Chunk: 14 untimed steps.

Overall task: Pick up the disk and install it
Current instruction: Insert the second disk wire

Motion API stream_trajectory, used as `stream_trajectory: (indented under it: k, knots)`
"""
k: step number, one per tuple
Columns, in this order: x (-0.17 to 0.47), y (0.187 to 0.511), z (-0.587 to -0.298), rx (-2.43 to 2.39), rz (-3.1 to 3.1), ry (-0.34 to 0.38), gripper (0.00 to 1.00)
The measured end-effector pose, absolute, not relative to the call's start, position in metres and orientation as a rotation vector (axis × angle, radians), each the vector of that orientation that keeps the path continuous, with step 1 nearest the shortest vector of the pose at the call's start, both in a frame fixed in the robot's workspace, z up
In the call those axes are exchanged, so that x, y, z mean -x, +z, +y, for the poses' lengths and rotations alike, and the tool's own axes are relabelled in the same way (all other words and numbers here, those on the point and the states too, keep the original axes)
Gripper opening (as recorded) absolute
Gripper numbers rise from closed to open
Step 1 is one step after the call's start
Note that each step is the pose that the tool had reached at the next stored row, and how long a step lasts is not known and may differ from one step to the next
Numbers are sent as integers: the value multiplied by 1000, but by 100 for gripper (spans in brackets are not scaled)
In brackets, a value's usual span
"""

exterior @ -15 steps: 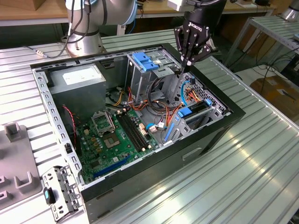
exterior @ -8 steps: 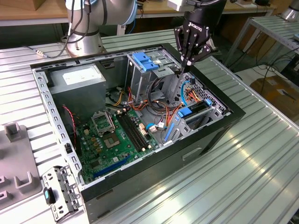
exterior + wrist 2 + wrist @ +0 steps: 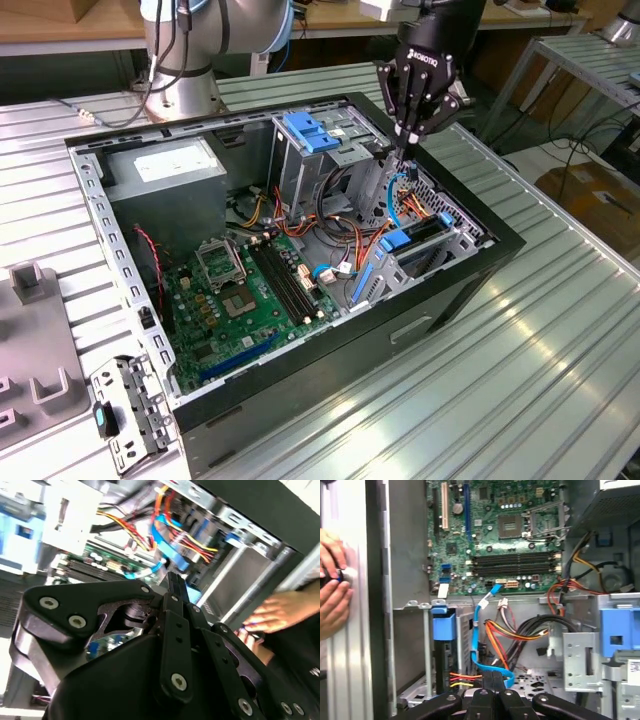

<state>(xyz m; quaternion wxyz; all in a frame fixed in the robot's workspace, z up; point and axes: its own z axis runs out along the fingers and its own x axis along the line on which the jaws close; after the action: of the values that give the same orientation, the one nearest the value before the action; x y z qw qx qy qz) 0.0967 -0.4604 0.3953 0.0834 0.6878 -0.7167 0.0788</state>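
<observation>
1. We see the gripper (image 3: 405,152) hanging over the open computer case (image 3: 500,245), above the drive bays on the exterior view's right.
2. In both wrist views its fingers (image 3: 492,680) are pressed together at the tips, and we can make out nothing between them.
3. A blue flat cable (image 3: 476,630) runs close by the fingertips. We cannot tell whether they touch it.
4. The disk (image 3: 443,661) sits on edge in a bay beside the motherboard (image 3: 510,535). It is apart from the gripper.
5. We see it as a narrow dark casing edge with a blue plastic rail end (image 3: 444,627) on it. Red and yellow wires (image 3: 462,680) reach its edge, and its label is hidden.
6. A person's hand (image 3: 332,590) rests outside the case wall.
</observation>
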Motion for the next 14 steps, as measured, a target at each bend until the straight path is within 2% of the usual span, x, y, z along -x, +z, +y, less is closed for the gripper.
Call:
stream_trajectory:
  k: [6, 7, 8, 9, 14]
  knots:
    - [-106, 390, -457, -2031, -2118, 274, 11]
    - [-106, 388, -457, -2026, -2112, 284, 17]
    - [-106, 386, -456, -2023, -2110, 288, 17]
    - [-106, 385, -456, -2022, -2109, 290, 24]
    - [-106, 374, -456, -2005, -2091, 321, 24]
